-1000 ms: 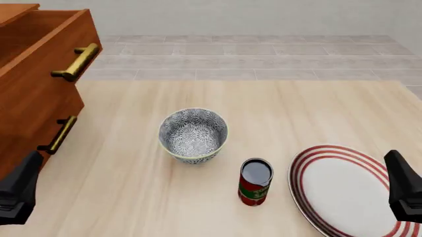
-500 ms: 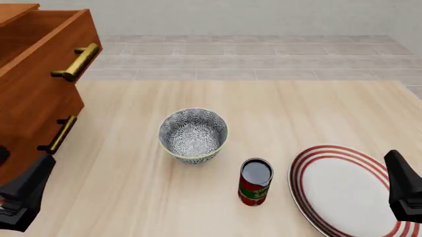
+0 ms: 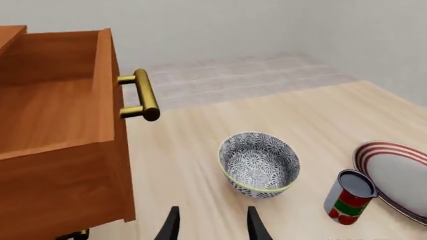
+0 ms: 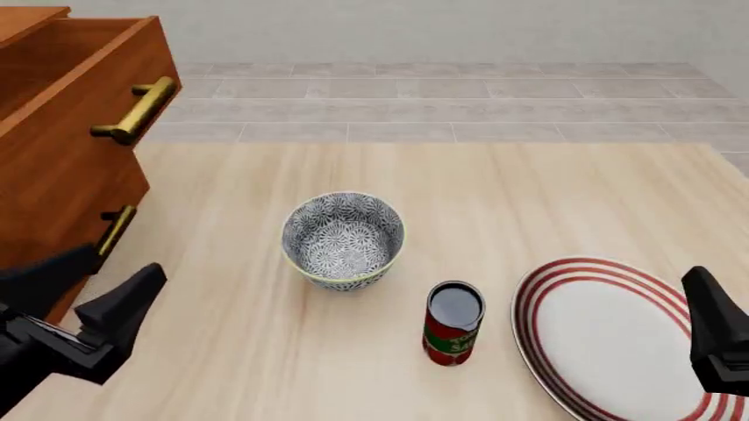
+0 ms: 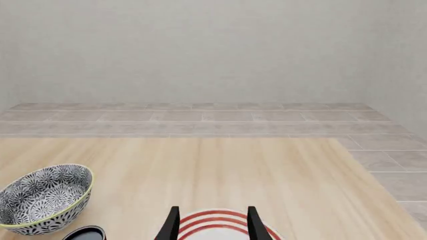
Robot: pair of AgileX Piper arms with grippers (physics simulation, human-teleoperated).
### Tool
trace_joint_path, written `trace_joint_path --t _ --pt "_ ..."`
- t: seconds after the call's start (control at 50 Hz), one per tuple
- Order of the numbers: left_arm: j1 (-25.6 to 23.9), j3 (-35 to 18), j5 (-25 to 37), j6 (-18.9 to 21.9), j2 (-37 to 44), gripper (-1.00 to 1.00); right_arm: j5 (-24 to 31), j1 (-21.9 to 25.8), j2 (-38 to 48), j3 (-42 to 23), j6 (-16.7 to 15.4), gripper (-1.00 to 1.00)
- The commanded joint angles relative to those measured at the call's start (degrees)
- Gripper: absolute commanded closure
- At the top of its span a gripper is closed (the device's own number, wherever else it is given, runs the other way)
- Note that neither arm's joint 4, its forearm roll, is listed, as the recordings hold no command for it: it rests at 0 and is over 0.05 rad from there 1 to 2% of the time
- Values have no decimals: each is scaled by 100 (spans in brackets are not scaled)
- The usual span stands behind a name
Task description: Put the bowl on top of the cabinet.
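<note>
A: Status, near to far?

B: Nearest, the left gripper (image 4: 100, 303) is seen low at the near left edge of the surface (image 4: 492, 193), jaws apart, nothing between them. It is aimed toward the bowl (image 4: 343, 239) but well short of it; no contact is made. The right gripper (image 4: 716, 346) is parked at the near right, over the edge of the plate (image 4: 609, 338). From its wrist view both fingers are seen spread with nothing held.

A: Clutter?

B: A can (image 4: 453, 323) is stood upright just beside the plate, nearer than the bowl and to its right. It is apart from both.

A: And the bowl?

B: It is sat upright on the surface, roughly mid-table, empty as far as can be seen. Nothing is touching it.

A: Target?

B: The cabinet (image 4: 65, 149) is placed at the far left, with its top drawer pulled out and the brass handle (image 4: 139, 110) sticking toward the bowl. The top panel is mostly cut off in every view, so the landing spot cannot be checked.

A: Progress?

B: Judged as barely started: only an approach is under way. Grasp, lift, carry over the open drawer and placement on top are all left. The drawer front and handle are judged the likeliest snag on the lift path.
</note>
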Motion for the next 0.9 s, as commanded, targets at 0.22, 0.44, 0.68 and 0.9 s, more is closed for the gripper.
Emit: trace_joint_path --t 0.22,0.44,0.68,0.9 --pt "-475 -213 -1256 -245 1660 -100 0 1 0 0 -1 -100" --pt "-366 -503 -1479 -133 2077 -100 0 0 0 0 0 -100" --pt "-401 -624 -1667 19 2354 -100 0 -1 -1 0 1 -100" --pt "-385 -866 -2101 -58 3238 -100 0 1 2 0 2 -100"
